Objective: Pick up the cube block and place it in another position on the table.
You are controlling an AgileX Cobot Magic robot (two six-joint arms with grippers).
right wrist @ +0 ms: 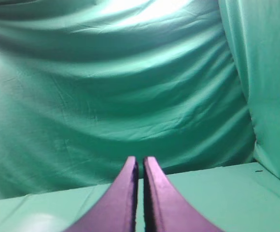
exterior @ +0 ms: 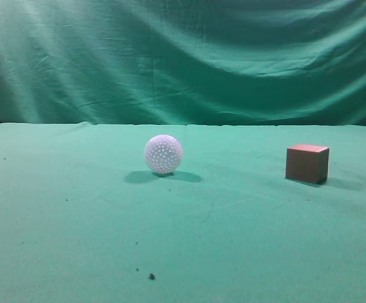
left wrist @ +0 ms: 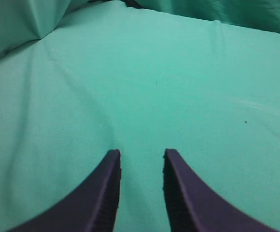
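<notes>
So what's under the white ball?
Under the white ball you can see only the green table and the ball's dark shadow. The tiny spot where the ball touches the cloth is hidden. The brown cube sits apart, to the right.

The table (exterior: 76, 221) is covered in matt green cloth, faintly creased. On it, the cube block (exterior: 306, 164) is seen with plain matt faces. Left of the cube block, the ball (exterior: 163, 154) is finished in a white dimpled surface.
</notes>
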